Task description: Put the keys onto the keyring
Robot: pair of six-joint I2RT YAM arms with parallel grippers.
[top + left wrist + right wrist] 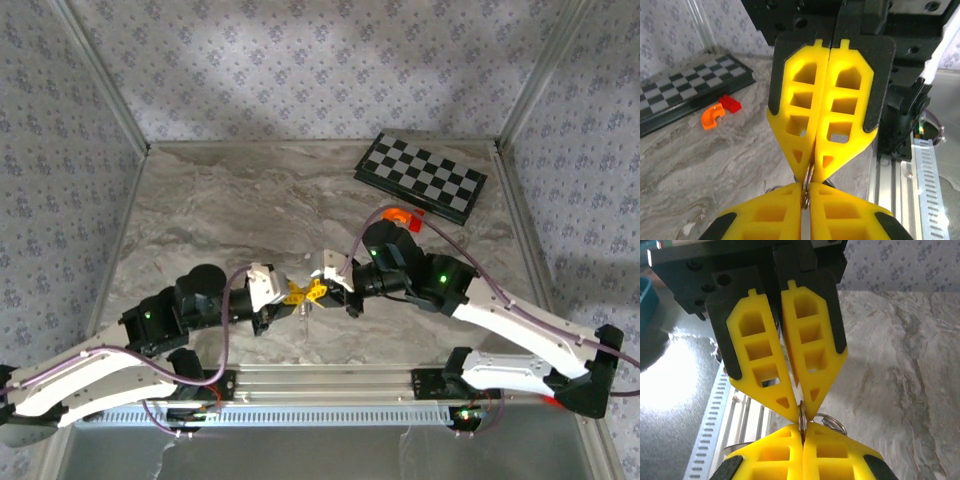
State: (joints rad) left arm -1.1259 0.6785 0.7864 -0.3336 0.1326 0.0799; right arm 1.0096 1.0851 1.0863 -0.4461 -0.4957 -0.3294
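My two grippers meet tip to tip above the near middle of the marble table (250,200). A thin metal keyring (808,181) stands edge-on between them. The left gripper (806,194) (294,295) is slightly open around the ring's near side, with a thin slit between its fingers. The right gripper (802,429) (318,291) is shut on the same keyring (801,416) from the other side. A second wire loop (834,423) hangs beside the tips. Under the meeting point dangles a thin silvery piece (305,314); I cannot tell if it is one of the keys.
A folded chessboard (421,177) lies at the back right, with an orange curved piece (398,214) and a red piece (416,213) just in front of it. An aluminium rail (330,380) runs along the near edge under the grippers. Patterned walls close in the table.
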